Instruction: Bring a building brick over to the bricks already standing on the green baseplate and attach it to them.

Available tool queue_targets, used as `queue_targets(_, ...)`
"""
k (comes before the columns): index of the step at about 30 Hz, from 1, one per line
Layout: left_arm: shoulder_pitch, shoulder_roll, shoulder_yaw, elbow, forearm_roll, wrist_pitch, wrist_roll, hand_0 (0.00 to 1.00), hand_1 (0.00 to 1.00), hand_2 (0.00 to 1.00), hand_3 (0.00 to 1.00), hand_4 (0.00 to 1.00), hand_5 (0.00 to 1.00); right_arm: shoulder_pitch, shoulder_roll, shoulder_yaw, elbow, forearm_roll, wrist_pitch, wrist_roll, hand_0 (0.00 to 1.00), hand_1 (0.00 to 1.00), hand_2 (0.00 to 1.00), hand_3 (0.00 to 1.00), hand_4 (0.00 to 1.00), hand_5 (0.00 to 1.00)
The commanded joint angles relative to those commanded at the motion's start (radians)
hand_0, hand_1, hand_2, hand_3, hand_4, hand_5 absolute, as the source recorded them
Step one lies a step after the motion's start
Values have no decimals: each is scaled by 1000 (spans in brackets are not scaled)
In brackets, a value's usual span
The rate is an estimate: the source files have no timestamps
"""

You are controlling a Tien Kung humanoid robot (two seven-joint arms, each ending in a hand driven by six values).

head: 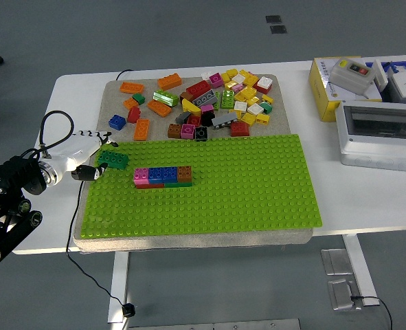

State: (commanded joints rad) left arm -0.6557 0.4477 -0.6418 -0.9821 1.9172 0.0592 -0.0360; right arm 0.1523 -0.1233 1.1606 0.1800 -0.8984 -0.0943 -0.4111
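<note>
A row of joined bricks [164, 176], pink, blue and brown on top of a red and green layer, stands on the green baseplate [244, 185] toward its left. A dark green brick [113, 159] lies at the baseplate's upper left corner. My left hand [91, 155] is white with black fingertips; it reaches in from the left and its spread fingers sit at the green brick's left end, thumb below and fingers above. I cannot tell whether they touch it. The right arm is out of view.
A heap of loose bricks [216, 100] in many colours lies on the beige mat [117, 88] behind the baseplate. A yellow box [321, 81] and grey electrical boxes [379, 134] stand at the table's right. A black cable [51, 122] loops over my left wrist.
</note>
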Motion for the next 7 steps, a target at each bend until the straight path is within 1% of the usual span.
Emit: queue_targets(7,-11,-3,0,1,-40,-28,12,998,998,998,852,558,89,3,-1,-4,0,0,1,1,699,642,522,781,622,998)
